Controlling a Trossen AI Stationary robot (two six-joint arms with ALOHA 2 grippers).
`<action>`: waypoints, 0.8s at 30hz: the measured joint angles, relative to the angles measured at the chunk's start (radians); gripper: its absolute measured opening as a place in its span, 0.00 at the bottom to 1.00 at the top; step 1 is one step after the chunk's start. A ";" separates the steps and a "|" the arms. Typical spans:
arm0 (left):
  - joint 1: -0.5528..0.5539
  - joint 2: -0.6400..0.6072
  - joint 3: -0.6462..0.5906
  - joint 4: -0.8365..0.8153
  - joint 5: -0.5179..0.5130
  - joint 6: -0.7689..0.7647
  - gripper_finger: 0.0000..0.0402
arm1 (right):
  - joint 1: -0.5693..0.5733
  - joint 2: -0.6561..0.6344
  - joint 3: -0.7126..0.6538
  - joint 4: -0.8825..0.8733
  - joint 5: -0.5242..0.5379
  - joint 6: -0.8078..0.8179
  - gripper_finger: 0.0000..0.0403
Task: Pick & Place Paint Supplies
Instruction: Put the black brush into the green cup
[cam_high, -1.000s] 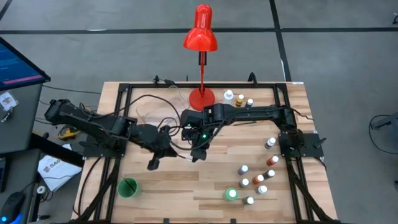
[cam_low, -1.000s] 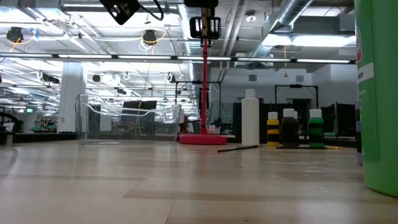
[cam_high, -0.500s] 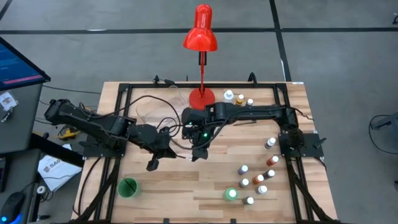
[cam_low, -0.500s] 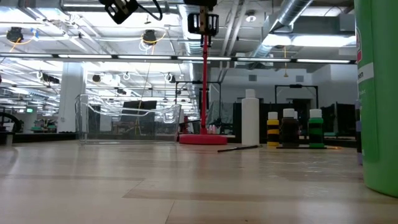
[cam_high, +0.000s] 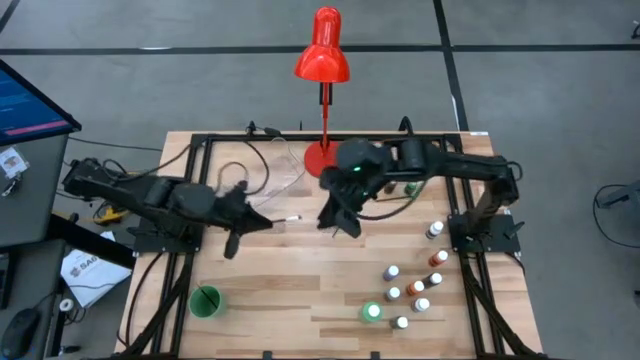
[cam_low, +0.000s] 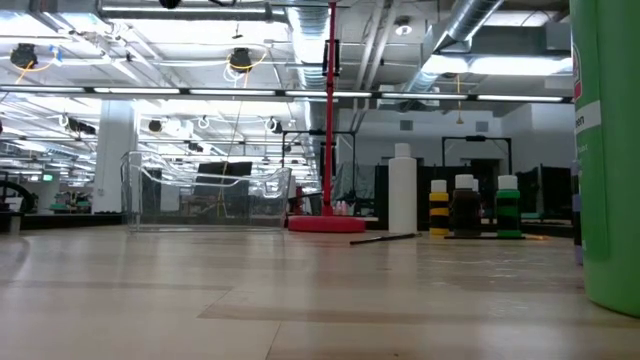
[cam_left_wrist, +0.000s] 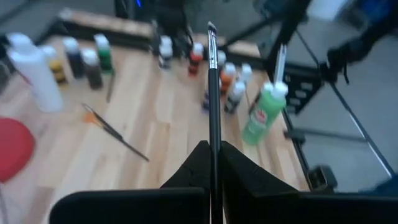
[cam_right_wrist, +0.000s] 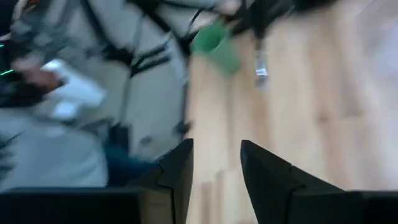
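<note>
one brush clamped in the left gripper (cam_left_wrist: 211, 163), its long axis running straight out ahead of the fingertips.
the brush (cam_left_wrist: 213, 93) points toward the paint bottles (cam_left_wrist: 229, 84) beyond; the green cup (cam_high: 206, 300) lies near, below this arm. right gripper (cam_right_wrist: 216, 163) hangs parted and empty over mid-table, farther from the cup.

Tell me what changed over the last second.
Both arms rose over the table's middle. The left gripper, shut on a brush, swung back toward its own side. The right gripper, open and empty, drew back toward the lamp and the far edge. The green cup, the bottles and the lamp stayed put.
</note>
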 joint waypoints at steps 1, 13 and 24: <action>-0.009 -0.016 0.000 0.008 -0.029 -0.002 0.00 | 0.009 -0.017 0.000 0.014 0.062 -0.013 0.32; -0.175 -0.170 -0.163 0.330 -0.223 -0.072 0.00 | 0.106 -0.029 0.002 0.285 0.324 -0.122 0.35; -0.514 -0.226 -0.325 0.425 -0.458 -0.152 0.00 | 0.166 0.045 -0.002 0.309 0.326 -0.135 0.38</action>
